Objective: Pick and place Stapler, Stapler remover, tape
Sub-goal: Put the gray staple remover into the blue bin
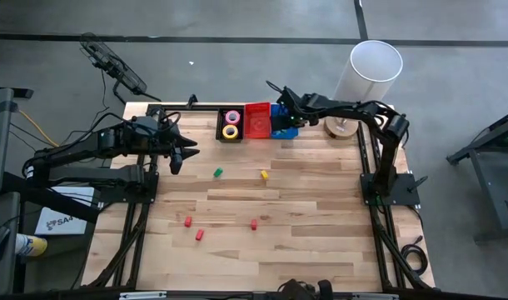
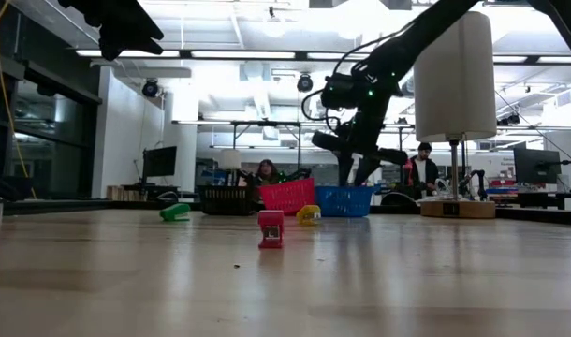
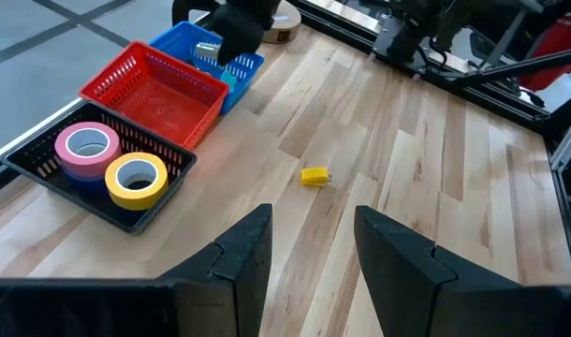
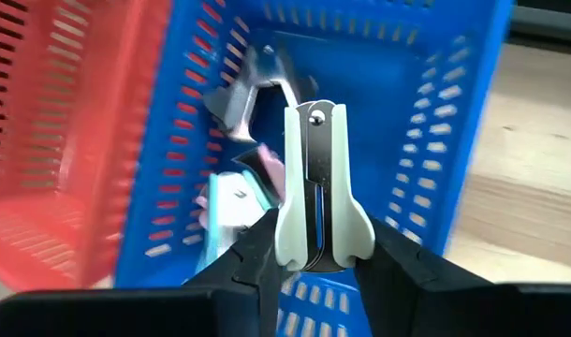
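Wooden table (image 1: 321, 250) (three baskets (image 1: 256, 122), scattered coloured staplers (image 1: 199, 235))

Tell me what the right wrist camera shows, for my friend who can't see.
The right pincer holds a pale green staple remover over the blue basket, where more staple removers lie. A red basket sits beside it on the wooden table.

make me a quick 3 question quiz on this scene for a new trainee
1. True or false: the red basket holds tape rolls.
2. Which hand is over the blue basket? A) left B) right
3. What colours are the two tape rolls showing on top in the black basket?

Key
1. False; it looks empty.
2. B; the right hand holds a pale stapler remover there, while the left hand waits open.
3. Pink and yellow.
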Controlling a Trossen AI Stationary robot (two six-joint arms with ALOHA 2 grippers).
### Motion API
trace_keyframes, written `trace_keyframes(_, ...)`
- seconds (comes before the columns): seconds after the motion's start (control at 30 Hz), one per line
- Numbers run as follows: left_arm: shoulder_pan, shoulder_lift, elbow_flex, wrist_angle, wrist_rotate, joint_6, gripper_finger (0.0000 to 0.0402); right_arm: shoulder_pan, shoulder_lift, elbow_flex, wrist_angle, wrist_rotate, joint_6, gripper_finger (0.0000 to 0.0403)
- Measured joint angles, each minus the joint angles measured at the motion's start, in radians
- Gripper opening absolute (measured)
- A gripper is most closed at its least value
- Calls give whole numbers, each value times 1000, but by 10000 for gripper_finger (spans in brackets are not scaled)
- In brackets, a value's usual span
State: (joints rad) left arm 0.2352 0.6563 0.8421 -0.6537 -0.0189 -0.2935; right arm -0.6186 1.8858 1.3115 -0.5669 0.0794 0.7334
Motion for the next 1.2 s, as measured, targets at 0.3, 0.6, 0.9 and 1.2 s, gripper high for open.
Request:
trace_keyframes(0.3, 0, 0, 0, 1, -2, -4, 151, -2, 0, -2, 19, -14, -16, 112)
trace_keyframes(0.6, 0, 0, 0, 8, -2, -4, 151, -2, 0, -2, 13, -12, -19, 114)
trace_keyframes(0.9, 0, 0, 0, 8, 2, -3, 151, -2, 0, -2, 11, -16, -34, 115)
trace_keyframes(1.2, 0, -1, 0, 8, 11, -3, 151, -2, 0, -2, 11, -50, -35, 141)
